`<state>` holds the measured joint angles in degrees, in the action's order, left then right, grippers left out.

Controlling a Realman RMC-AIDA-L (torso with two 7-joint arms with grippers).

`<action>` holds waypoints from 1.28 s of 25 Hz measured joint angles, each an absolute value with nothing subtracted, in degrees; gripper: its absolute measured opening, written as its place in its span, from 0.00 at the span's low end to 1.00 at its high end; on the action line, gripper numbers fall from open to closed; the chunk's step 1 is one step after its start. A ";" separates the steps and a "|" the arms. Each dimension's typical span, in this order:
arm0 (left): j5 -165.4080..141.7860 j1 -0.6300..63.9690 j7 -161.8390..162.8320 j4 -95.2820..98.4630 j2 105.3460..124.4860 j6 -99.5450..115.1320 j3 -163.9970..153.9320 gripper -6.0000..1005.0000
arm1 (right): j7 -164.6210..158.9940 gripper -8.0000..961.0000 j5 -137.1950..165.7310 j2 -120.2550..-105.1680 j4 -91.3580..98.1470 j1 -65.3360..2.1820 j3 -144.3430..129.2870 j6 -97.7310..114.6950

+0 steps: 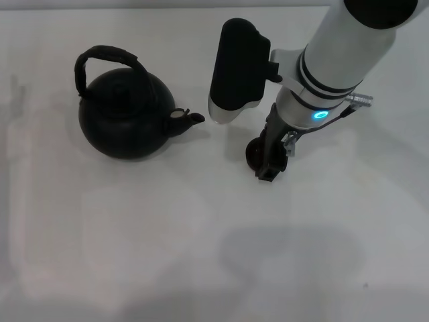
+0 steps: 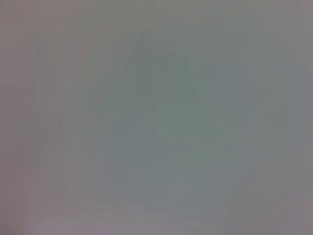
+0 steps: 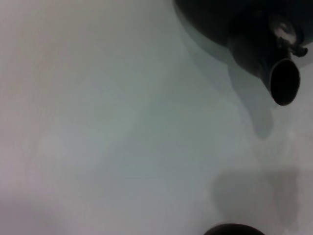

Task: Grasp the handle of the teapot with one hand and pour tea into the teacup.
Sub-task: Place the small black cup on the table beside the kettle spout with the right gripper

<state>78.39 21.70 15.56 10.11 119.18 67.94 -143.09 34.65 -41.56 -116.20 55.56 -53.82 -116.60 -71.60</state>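
Observation:
The black round teapot (image 1: 127, 114) stands on the white table at the left, its short spout (image 1: 191, 119) pointing right. Its thick black arched handle (image 1: 107, 57) loops over the top, with nothing holding it. My right gripper (image 1: 269, 164) reaches down from the upper right, right of the spout. It is at the small dark teacup (image 1: 253, 154), which it partly hides. The right wrist view shows the teapot's spout (image 3: 281, 81) and a sliver of the teacup's rim (image 3: 234, 229). My left gripper is out of view.
A black and white cylindrical part of my right arm (image 1: 236, 67) hangs above the table just right of the teapot. The white table (image 1: 167, 235) stretches out in front. The left wrist view shows only a plain pale surface (image 2: 156, 117).

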 joint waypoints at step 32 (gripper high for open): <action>78.40 21.31 15.56 10.11 119.09 67.94 -143.09 0.81 | 35.91 0.91 -44.11 -116.22 56.60 -52.52 -115.73 -70.47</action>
